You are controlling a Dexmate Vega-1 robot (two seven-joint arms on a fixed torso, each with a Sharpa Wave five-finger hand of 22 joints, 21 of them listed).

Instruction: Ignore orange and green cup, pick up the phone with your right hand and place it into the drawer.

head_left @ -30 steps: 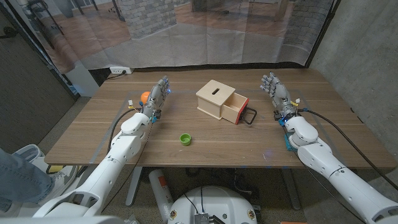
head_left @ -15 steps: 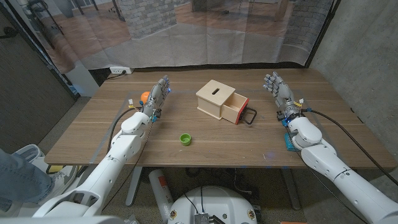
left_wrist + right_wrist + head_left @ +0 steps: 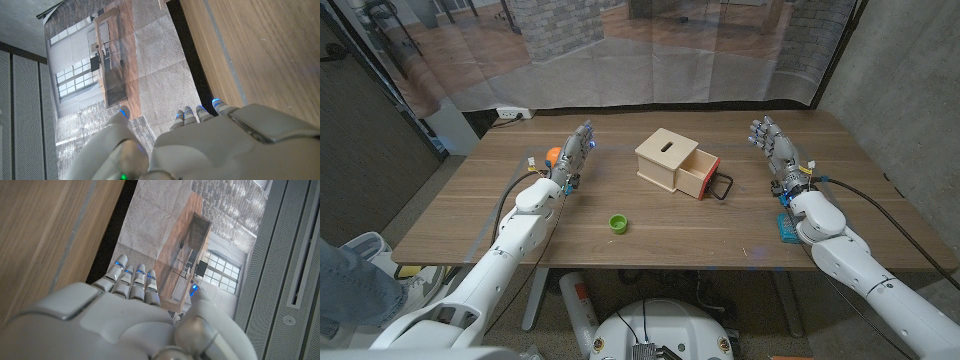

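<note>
The phone [image 3: 786, 226], teal-edged, lies at the right of the frame near the counter's [image 3: 660, 235] front edge, partly hidden under the right forearm. Above it the right hand [image 3: 772, 146] reaches up the frame from the lower right corner, fingers apart, holding nothing. The drawer [image 3: 698, 175] stands pulled out of the wooden box [image 3: 666, 157] at centre. At upper left the left hand [image 3: 576, 152] is extended with fingers straight, also holding nothing, beside the orange [image 3: 553, 155]. The green cup [image 3: 617, 223] sits lower centre.
</note>
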